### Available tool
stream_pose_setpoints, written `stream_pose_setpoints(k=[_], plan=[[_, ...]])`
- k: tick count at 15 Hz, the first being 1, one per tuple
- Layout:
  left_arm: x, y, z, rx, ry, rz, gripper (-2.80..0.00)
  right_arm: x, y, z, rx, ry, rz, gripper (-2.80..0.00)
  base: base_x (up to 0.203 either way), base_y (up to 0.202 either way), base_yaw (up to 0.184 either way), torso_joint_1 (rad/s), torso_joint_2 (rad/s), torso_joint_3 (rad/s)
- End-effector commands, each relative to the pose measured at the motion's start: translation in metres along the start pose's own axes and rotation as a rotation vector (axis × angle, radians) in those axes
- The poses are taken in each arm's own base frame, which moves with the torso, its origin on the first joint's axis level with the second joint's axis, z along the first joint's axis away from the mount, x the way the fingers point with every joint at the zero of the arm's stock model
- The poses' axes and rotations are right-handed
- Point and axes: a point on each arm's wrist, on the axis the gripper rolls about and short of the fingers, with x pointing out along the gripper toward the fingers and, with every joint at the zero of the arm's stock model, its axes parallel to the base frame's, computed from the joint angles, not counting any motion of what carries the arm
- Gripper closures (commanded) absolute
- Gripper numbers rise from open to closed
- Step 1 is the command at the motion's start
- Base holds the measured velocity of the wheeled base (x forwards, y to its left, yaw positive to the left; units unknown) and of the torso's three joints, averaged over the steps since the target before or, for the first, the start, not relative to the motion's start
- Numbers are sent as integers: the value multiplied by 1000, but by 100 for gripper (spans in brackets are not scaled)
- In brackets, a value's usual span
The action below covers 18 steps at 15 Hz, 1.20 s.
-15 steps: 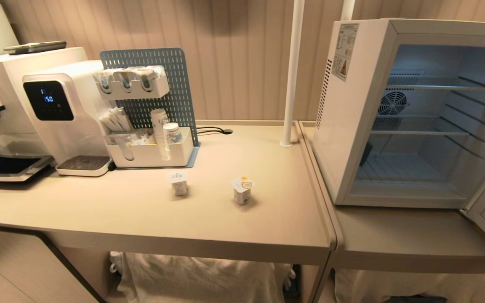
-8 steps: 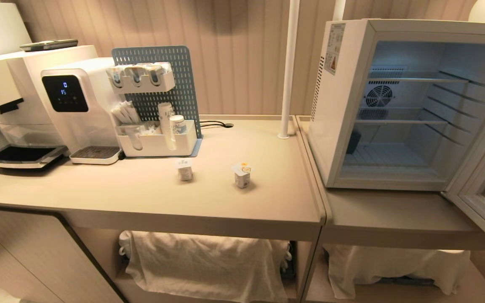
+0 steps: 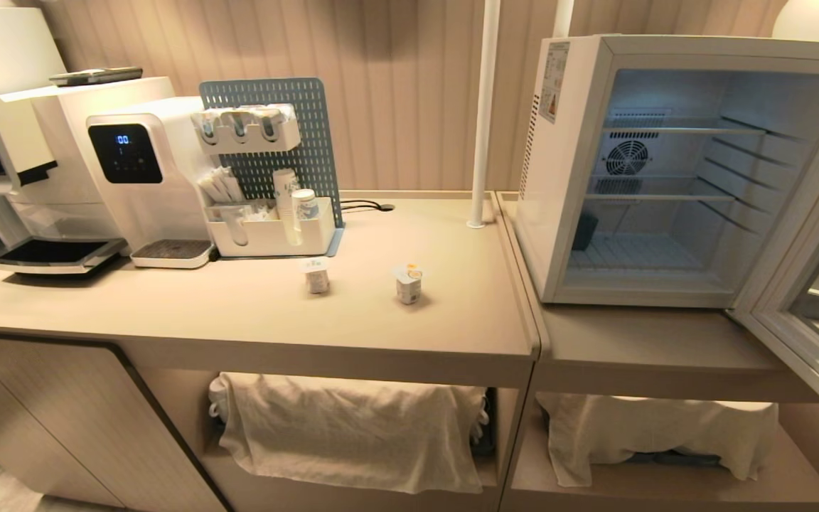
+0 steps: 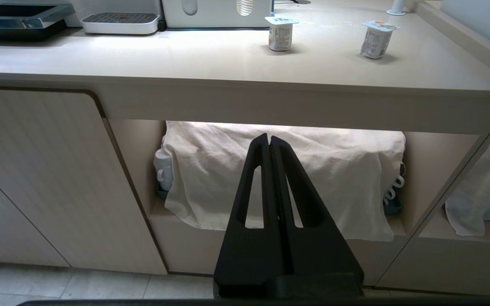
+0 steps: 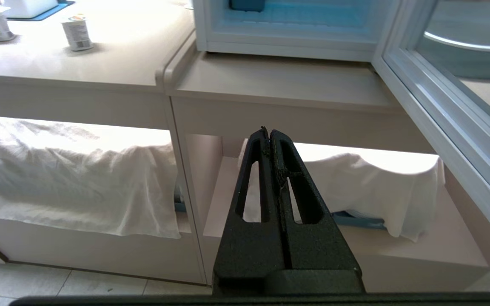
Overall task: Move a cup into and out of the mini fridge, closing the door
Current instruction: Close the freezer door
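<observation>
two cups (image 3: 317, 276) on counter (image 3: 253, 320), fridge (image 3: 566, 213) right

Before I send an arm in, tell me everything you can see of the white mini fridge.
The white boxy mini fridge stands upright on the lower beige counter section, right of the main counter. Its pale framed glass door is swung wide open to the right. The side wall shows vent slots and a warning sticker. Inside are two wire shelves, a round rear fan, a ribbed floor and a small dark object at the back left. No cup is inside; nothing else touches it.
</observation>
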Motion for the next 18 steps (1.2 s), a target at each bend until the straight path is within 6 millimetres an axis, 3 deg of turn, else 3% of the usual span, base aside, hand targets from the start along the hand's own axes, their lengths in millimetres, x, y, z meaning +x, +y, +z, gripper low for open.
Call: stream_pose_setpoints(k=[1, 18], plan=[[0, 0, 0, -1, -2, 0, 0, 0, 0, 0, -1, 0, 1, 0, 2, -50, -9, 1, 2, -1], [0, 0, 0, -1, 0, 0, 0, 0, 0, 1, -2, 0, 1, 0, 0, -184, -1, 2, 1, 2]])
